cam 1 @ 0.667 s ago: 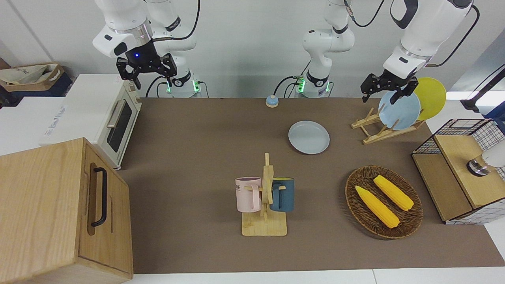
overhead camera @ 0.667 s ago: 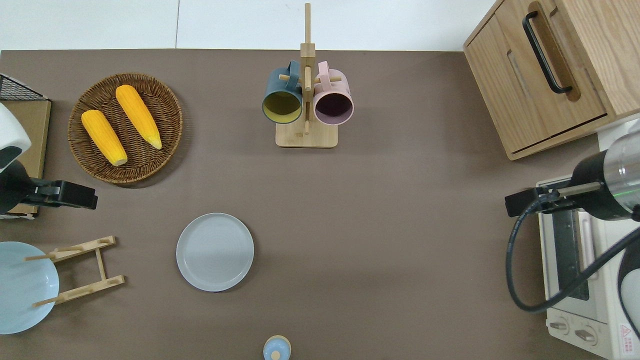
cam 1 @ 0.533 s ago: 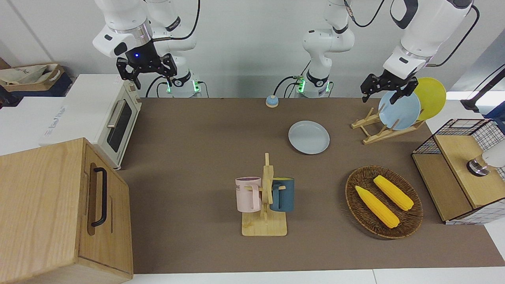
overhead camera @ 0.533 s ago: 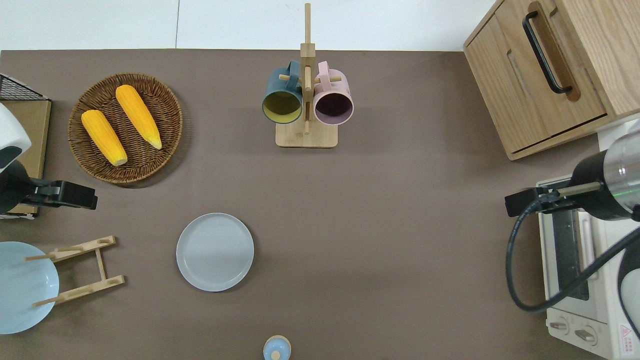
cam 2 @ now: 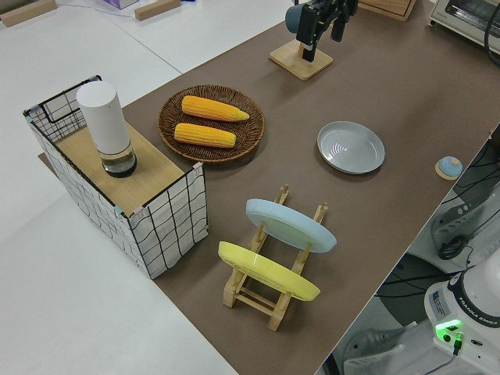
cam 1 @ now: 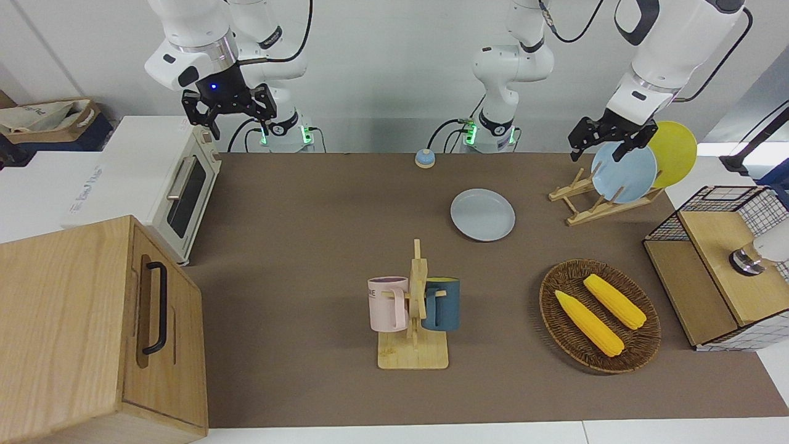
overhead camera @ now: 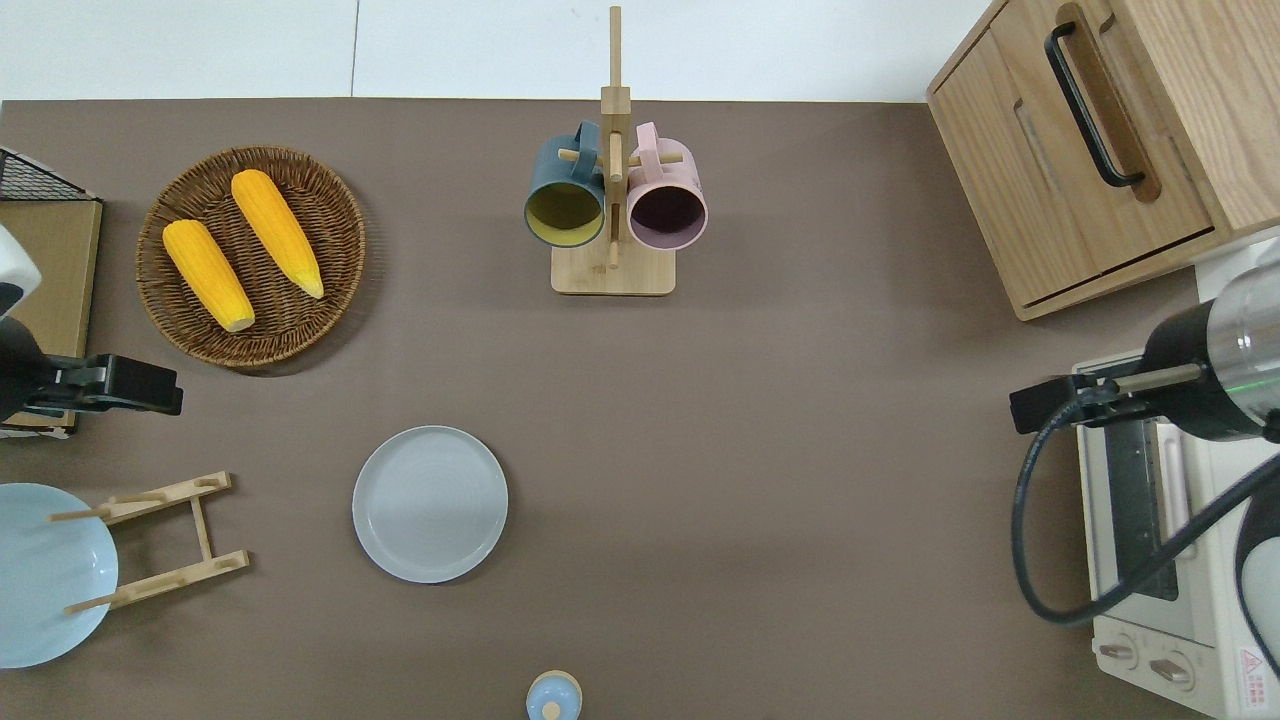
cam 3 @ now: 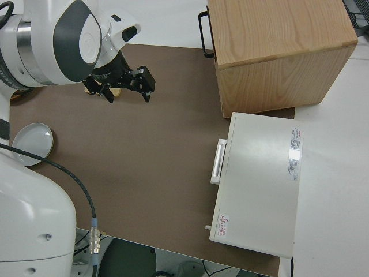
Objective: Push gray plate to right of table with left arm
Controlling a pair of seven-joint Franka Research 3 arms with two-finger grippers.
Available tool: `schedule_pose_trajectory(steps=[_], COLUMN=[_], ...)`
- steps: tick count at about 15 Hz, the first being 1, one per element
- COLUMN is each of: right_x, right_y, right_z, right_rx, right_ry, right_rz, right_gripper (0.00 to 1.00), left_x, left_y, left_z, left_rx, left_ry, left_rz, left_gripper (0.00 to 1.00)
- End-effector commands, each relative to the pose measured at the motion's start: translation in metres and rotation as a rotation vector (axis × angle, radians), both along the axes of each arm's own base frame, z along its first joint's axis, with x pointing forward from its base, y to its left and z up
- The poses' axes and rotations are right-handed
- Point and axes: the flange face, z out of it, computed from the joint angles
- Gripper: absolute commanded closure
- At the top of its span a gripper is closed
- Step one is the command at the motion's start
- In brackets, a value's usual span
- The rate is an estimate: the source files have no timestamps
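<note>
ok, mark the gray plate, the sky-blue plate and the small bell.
gray plate (overhead camera: 430,504), overhead view, centre of its dish.
sky-blue plate (cam 1: 625,172), front view, its face.
bell (cam 1: 425,158), front view, its dome.

You have bare table (overhead camera: 800,450) from the gray plate (overhead camera: 430,504) toward the right arm's end, until the toaster oven (overhead camera: 1150,540) at that edge. The mug rack (overhead camera: 612,200) stands farther out, the bell (overhead camera: 553,697) at the near edge.

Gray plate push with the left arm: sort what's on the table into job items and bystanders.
Job: gray plate, table, left gripper.

Bystanders: basket of corn, mug rack, plate rack, toaster oven, wooden cabinet, parked right gripper.
</note>
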Motion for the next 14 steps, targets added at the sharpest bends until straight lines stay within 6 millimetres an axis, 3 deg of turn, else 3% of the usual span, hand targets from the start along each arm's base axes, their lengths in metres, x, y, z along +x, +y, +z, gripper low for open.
schedule_pose_trajectory(steps=[1, 8, 14], right_x=[-0.003, -0.003, -0.003], right_y=[-0.002, -0.002, -0.002], right_z=[0.004, 0.004, 0.004], right_rx=[0.009, 0.009, 0.009], right_ry=[0.004, 0.004, 0.004], right_rz=[-0.004, -0.004, -0.004], right_gripper=[0.017, 0.017, 0.017], left_x=[0.001, 0.003, 0.005], left_y=[0.0, -0.012, -0.017], left_z=[0.003, -0.013, -0.046], left_rx=[0.005, 0.004, -0.012], left_ry=[0.011, 0.04, 0.066], left_rz=[0.015, 0.03, 0.037], left_gripper=[0.01, 0.01, 0.01])
